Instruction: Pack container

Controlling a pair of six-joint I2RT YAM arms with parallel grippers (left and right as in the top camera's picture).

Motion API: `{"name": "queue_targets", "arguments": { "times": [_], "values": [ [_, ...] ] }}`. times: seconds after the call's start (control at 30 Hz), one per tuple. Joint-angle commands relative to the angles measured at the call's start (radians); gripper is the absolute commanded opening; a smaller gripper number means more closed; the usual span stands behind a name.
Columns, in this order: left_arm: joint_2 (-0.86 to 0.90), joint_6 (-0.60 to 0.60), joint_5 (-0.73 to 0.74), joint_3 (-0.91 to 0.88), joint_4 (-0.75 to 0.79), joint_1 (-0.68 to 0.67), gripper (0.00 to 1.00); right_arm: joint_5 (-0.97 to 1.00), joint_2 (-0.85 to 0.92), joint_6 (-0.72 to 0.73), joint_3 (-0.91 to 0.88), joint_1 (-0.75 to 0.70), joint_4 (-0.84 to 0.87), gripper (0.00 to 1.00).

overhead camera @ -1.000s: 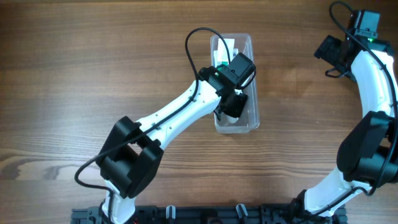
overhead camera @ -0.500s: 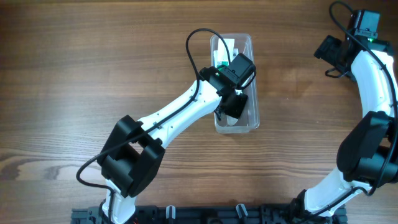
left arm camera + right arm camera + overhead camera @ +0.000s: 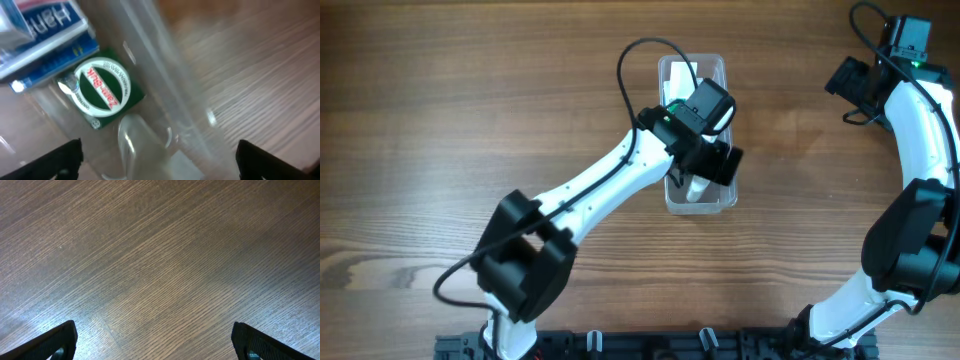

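Note:
The container (image 3: 720, 70), a clear long tub, lies at the table's middle. My left gripper (image 3: 703, 172) hovers over its near half, open, with nothing between the jaws. In the left wrist view the left gripper (image 3: 160, 167) shows its dark fingertips (image 3: 62, 160) wide apart at the bottom corners. Below them the container's clear wall (image 3: 165, 65) holds a green box with a round label (image 3: 102, 92), a blue box (image 3: 47, 27) and a pale rounded item (image 3: 145, 147). My right gripper (image 3: 845, 85) stands open at the far right, over bare wood in its own view (image 3: 157, 345).
The wooden table (image 3: 470, 110) extends left and right of the container. The left arm (image 3: 590, 190) crosses the table diagonally from the front. The right arm (image 3: 920, 130) curves along the right edge.
My left gripper has gone from shut to wide open above the container, leaving a pale item lying inside. The right arm has not moved.

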Motion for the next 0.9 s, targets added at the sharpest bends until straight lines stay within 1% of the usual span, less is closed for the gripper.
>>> {"name": "queue_targets", "arguments": {
  "times": [0.0,0.07,0.13,0.2,0.27,0.3,0.37,0.43,0.5,0.6,0.77,0.87],
  "values": [
    [-0.141,0.007,0.000,0.025,0.022,-0.001,1.00,-0.002,0.002,0.013,-0.004,-0.004,0.002,1.00],
    [-0.193,0.007,-0.061,0.025,0.020,-0.001,1.00,-0.002,0.002,0.013,-0.004,-0.004,0.002,1.00],
    [-0.274,0.007,-0.161,0.025,0.002,-0.001,1.00,-0.002,0.002,0.014,-0.004,-0.004,0.002,1.00],
    [-0.358,0.006,-0.244,0.025,-0.054,-0.001,1.00,-0.002,0.002,0.013,-0.004,-0.004,0.002,1.00],
    [-0.440,0.000,-0.327,0.025,-0.158,0.006,1.00,-0.002,0.002,0.013,-0.004,-0.004,0.002,1.00],
    [-0.489,-0.001,-0.338,0.025,-0.235,0.023,1.00,-0.002,0.002,0.013,-0.004,-0.004,0.002,1.00],
    [-0.545,-0.018,-0.337,0.025,-0.338,0.057,1.00,-0.002,0.002,0.013,-0.003,-0.004,0.002,1.00],
    [-0.599,-0.086,-0.336,0.025,-0.446,0.115,1.00,-0.002,0.002,0.013,-0.004,-0.004,0.002,1.00],
    [-0.627,-0.128,-0.336,0.025,-0.506,0.164,1.00,-0.002,0.002,0.013,-0.004,-0.004,0.002,1.00],
    [-0.637,-0.128,-0.336,0.025,-0.519,0.195,1.00,-0.002,0.002,0.013,-0.004,-0.004,0.002,1.00],
    [-0.636,-0.128,-0.336,0.025,-0.520,0.196,1.00,-0.002,0.002,0.013,-0.004,-0.004,0.002,1.00],
    [-0.635,-0.125,-0.336,0.023,-0.570,0.196,1.00,-0.002,0.002,0.013,-0.004,-0.004,0.002,1.00]
  ]
}}
